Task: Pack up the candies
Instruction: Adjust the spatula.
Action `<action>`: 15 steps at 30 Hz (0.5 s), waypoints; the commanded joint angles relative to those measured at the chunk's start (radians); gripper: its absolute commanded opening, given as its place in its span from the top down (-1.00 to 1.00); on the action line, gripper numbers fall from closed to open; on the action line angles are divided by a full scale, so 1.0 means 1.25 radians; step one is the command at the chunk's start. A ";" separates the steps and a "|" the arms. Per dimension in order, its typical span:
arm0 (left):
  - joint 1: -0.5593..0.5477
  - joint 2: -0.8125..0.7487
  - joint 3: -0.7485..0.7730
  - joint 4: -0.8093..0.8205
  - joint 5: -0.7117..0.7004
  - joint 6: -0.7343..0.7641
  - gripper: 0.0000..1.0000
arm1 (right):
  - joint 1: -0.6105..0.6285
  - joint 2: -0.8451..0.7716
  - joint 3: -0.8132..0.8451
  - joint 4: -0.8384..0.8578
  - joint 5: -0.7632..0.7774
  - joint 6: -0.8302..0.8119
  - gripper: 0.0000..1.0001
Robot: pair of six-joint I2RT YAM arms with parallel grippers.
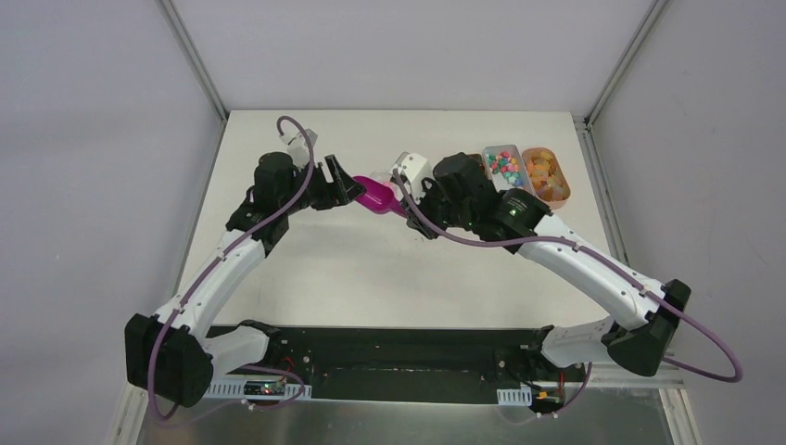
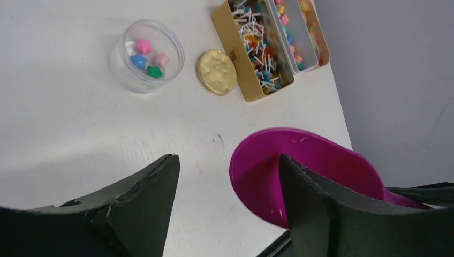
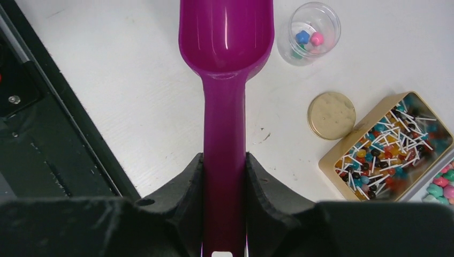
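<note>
**Item: candy packing, scoop stage**

- Magenta plastic scoop [image 3: 225, 80]: bowl empty, held off the white tabletop [image 1: 371, 278] between the two arms.
- Right gripper [image 3: 225, 166]: jaws pinching the scoop's handle from both sides.
- Left gripper [image 2: 227, 160]: jaws spread and gripping nothing. The scoop's bowl sits just beside one finger, and whether they touch cannot be told.
- Candies [image 1: 503, 167]: the main stock of tiny pink, teal and yellow pieces lies in a clear rectangular tub [image 1: 488, 150] at the far right of the tabletop. A few more [image 2: 147, 56] sit in the small round clear plastic jar [image 2: 174, 48].
- Round gold lid [image 2: 216, 72]: lying flat just beside the jar.
- Gold rectangular tin [image 2: 231, 53]: holds stick sweets and stands against the clear tub.
- Orange tub [image 1: 538, 150]: outermost in the row, holding orange sweets.

**Step in hand (judged):** between scoops, with the jar barely filled.

**Next move (judged):** close the left gripper on the scoop's bowl while the right still holds the handle. After the next scoop, keep the bowl level on the way to the jar, as the pieces would roll off easily. Tip over the narrow mouth, then fit the lid when the jar is full.
</note>
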State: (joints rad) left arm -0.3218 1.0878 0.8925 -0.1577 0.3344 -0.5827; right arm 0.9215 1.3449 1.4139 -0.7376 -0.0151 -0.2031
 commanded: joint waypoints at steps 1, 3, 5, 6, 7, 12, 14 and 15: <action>-0.006 0.054 0.019 0.042 0.100 -0.018 -0.34 | 0.002 -0.071 -0.021 0.119 -0.068 0.035 1.00; -0.006 0.079 0.011 0.038 0.127 -0.019 -0.29 | 0.001 -0.097 -0.039 0.168 -0.051 0.059 1.00; -0.006 0.100 0.001 0.037 0.149 -0.021 -0.25 | -0.001 -0.113 -0.053 0.212 -0.042 0.080 1.00; -0.006 0.107 -0.004 0.037 0.156 -0.023 -0.23 | -0.001 -0.114 -0.054 0.224 -0.045 0.086 1.00; -0.006 0.113 -0.010 0.037 0.162 -0.023 -0.21 | -0.002 -0.112 -0.054 0.230 -0.050 0.089 1.00; -0.006 0.109 -0.020 0.038 0.156 -0.015 -0.19 | -0.005 -0.097 -0.065 0.247 -0.038 0.088 1.00; -0.006 0.110 -0.020 0.037 0.151 -0.014 -0.18 | -0.009 -0.097 -0.074 0.259 -0.036 0.091 1.00; -0.006 0.112 -0.019 0.038 0.153 -0.013 -0.18 | -0.014 -0.098 -0.078 0.265 -0.037 0.092 1.00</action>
State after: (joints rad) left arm -0.3218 1.2331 0.8734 -0.1364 0.5095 -0.6033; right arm 0.9154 1.2472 1.3224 -0.5526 -0.0395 -0.1150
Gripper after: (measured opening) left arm 0.596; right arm 0.296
